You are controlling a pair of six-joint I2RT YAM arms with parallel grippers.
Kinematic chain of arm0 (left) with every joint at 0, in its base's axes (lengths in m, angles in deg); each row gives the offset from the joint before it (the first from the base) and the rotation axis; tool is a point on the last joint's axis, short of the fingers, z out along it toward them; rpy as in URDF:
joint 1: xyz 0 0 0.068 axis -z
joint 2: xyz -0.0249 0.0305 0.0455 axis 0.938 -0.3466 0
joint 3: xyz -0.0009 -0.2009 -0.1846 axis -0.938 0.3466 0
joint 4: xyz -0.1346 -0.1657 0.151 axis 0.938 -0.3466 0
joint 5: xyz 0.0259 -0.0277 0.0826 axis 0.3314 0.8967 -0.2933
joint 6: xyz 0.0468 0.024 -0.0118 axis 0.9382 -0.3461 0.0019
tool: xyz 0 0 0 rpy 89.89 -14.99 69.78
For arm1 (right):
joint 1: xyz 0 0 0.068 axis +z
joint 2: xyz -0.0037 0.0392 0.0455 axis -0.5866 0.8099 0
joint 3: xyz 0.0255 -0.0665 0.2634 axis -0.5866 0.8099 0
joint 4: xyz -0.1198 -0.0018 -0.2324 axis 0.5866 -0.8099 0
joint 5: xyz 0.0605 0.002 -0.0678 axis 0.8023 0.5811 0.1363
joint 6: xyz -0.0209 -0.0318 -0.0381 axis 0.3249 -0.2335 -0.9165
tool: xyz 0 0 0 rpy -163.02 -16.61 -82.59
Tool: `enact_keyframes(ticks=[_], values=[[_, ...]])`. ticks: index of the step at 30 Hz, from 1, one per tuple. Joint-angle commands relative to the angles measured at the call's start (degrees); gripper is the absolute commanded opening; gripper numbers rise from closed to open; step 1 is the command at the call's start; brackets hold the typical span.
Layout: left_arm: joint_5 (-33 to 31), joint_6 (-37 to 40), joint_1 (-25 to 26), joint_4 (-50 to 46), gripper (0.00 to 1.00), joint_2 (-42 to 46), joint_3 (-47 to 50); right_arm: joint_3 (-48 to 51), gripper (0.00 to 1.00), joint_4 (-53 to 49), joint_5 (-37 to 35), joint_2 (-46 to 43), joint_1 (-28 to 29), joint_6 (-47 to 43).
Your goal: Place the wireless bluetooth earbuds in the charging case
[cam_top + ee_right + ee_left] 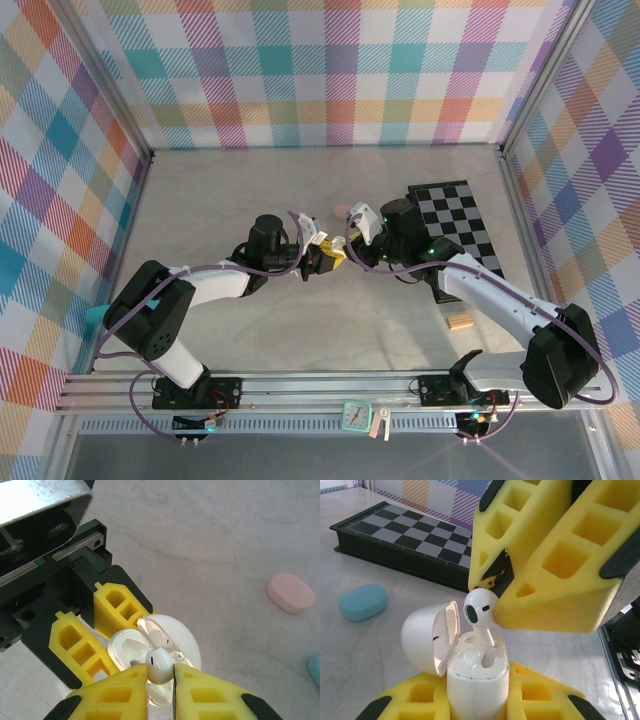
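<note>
A white charging case (pixel 477 680) stands upright between the yellow fingers of my left gripper (pixel 478 702), which is shut on it. Its lid (pixel 427 637) hangs open to the left. My right gripper (pixel 161 674) is shut on a white earbud (pixel 159 664) directly over the case (pixel 127 647). In the left wrist view the earbud (pixel 479 609) has its stem down in the case's far slot, with its head above the rim. The near slot looks empty. Both grippers meet at mid-table, left gripper (pixel 322 256) and right gripper (pixel 346 248).
A black chessboard (pixel 455 225) lies at the right rear. A tan wooden block (pixel 460 321) lies near the right arm. A pink case (pixel 291 592) and a light blue case (pixel 363 601) lie shut on the table. Checked walls enclose the table.
</note>
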Motion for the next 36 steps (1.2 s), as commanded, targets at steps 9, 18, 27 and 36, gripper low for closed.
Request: enact_keyframes(ticks=[9, 18, 27, 36], values=[[3.2, 2.3, -0.5, 5.8, 0.14, 0.9, 0.3, -2.7, 0.19, -5.2, 0.9, 2.6, 0.5, 3.1], [1.4, 2.2, -0.5, 8.0, 0.14, 1.2, 0.9, -2.9, 0.19, -7.5, 7.9, 2.6, 0.5, 1.5], [2.4, 3.0, -0.5, 9.6, 0.14, 1.0, 1.5, -4.9, 0.22, -11.5, 9.1, 3.5, 0.5, -1.5], [3.1, 3.6, -0.5, 10.4, 0.14, 1.7, 2.5, -5.2, 0.3, -10.0, 2.1, 2.4, 0.4, 0.6]])
